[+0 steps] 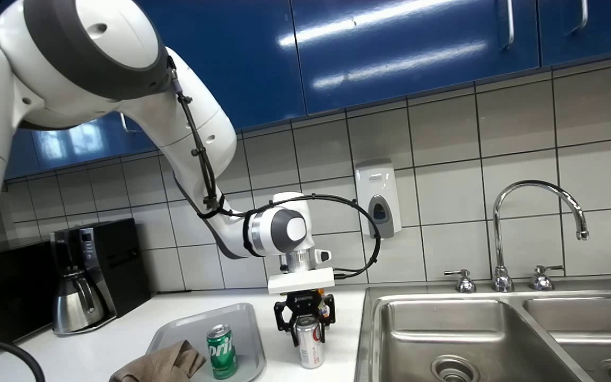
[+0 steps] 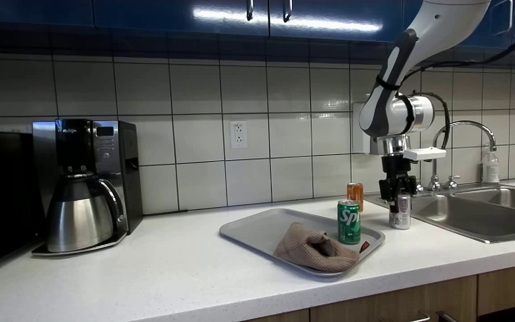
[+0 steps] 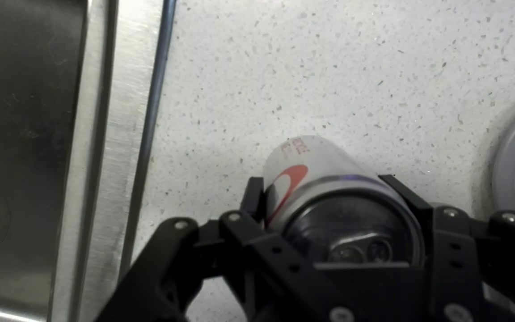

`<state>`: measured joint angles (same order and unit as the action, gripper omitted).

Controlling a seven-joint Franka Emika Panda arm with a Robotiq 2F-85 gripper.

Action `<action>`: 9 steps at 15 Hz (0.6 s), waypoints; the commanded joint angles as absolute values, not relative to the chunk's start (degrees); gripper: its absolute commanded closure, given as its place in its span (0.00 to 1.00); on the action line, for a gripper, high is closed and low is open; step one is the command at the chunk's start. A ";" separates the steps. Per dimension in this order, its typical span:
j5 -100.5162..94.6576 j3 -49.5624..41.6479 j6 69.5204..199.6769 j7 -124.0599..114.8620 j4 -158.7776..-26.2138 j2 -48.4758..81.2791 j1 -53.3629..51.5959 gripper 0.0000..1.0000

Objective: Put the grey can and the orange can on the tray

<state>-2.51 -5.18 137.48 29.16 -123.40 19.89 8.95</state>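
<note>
Grey can point(image 1: 311, 346) is clasped between fingers point(image 3: 253, 197); slipperiness, easy denting are expected; gentle hold at mid-height is advised.

Front can point(image 2: 403, 216) between tray point(image 2: 257, 228) and sink point(image 2: 458, 218), rear can point(image 2: 355, 192) behind

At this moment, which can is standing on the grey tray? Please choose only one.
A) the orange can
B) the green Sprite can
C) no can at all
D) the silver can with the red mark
B: in both exterior views the green Sprite can stands upright on the grey tray, while the silver can and the orange can are both outside it.
</note>
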 commanded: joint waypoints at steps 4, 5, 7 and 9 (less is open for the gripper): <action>-5.37 -4.29 138.31 28.28 -126.16 14.57 8.80 0.59; -5.40 -4.10 138.29 28.37 -126.19 14.02 8.58 0.59; -5.60 -3.81 138.41 27.77 -125.99 13.43 7.83 0.59; -5.54 -3.39 138.84 27.79 -126.11 12.94 7.27 0.59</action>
<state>-4.17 -4.46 137.75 29.16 -124.29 15.93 7.60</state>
